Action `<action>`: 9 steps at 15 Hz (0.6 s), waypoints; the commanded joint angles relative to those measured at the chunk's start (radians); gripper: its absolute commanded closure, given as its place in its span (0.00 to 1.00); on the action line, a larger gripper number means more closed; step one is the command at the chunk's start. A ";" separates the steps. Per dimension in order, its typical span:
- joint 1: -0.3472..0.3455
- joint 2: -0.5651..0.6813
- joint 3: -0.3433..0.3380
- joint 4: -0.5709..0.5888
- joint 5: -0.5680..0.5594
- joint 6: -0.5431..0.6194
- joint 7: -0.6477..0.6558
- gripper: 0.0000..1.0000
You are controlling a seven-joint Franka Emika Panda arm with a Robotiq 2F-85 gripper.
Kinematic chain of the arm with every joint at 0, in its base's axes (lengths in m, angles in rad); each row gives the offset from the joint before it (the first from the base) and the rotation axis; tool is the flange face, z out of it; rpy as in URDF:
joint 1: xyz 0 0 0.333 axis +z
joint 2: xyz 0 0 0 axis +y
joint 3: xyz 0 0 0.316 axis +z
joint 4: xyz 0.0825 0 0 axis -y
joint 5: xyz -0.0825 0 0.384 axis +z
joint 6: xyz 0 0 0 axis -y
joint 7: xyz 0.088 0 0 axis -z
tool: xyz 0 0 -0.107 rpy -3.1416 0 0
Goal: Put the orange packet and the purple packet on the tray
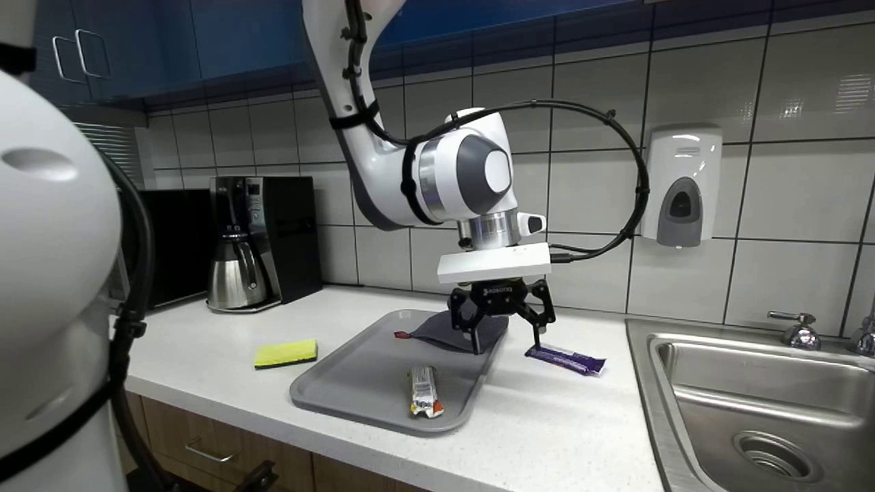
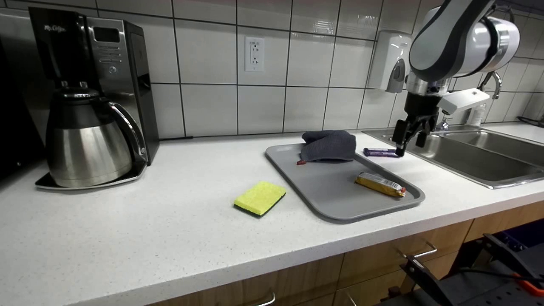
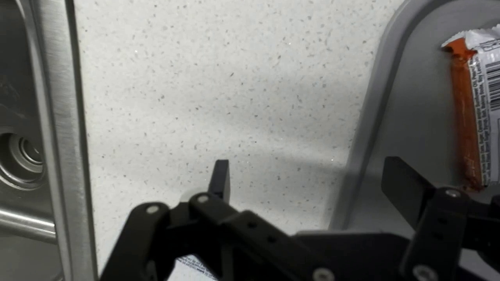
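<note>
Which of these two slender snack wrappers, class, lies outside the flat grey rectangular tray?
The dark purple wrapper: it lies on the speckled white countertop, whereas the orange-and-white wrapper rests inside the tray.

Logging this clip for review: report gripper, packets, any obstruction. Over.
Gripper open, empty. Orange packet on the tray; purple packet outside it, on the counter. Dark grey cloth on the tray could crowd placement.

Jaws wide apart — speckled counter (image 3: pixel 226 89), orange packet (image 3: pixel 478 113) on grey tray (image 3: pixel 424 117), steel sink (image 3: pixel 67 136)
</note>
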 commanded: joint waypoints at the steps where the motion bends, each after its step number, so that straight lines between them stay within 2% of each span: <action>1: -0.019 0.057 -0.006 0.090 0.008 -0.046 0.008 0.00; 5: -0.034 0.119 -0.011 0.164 0.017 -0.064 0.004 0.00; 9: -0.053 0.185 0.006 0.241 0.077 -0.096 -0.002 0.00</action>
